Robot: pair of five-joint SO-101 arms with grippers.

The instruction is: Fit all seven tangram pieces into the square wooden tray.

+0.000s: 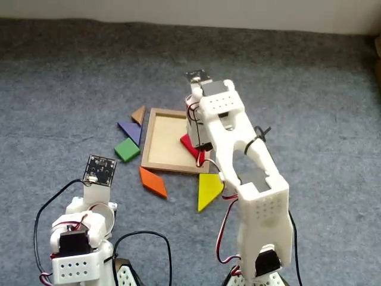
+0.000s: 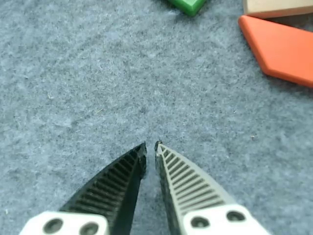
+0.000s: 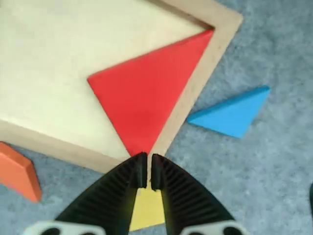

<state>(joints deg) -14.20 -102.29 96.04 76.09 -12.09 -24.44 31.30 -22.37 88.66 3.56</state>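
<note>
Right tool [image 3: 148,170] closed by red triangle [image 3: 146,93]

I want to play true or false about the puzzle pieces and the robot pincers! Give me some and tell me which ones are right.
1. The red triangle lies inside the wooden tray. True.
2. The blue triangle is in the tray too. False: it lies on the carpet beside the tray.
3. The left pincer grips the green square. False: it is shut on nothing, and the green square lies apart from it on the carpet.
4. The yellow triangle lies outside the tray. True.
5. The orange piece is outside the tray as well. True.
</note>
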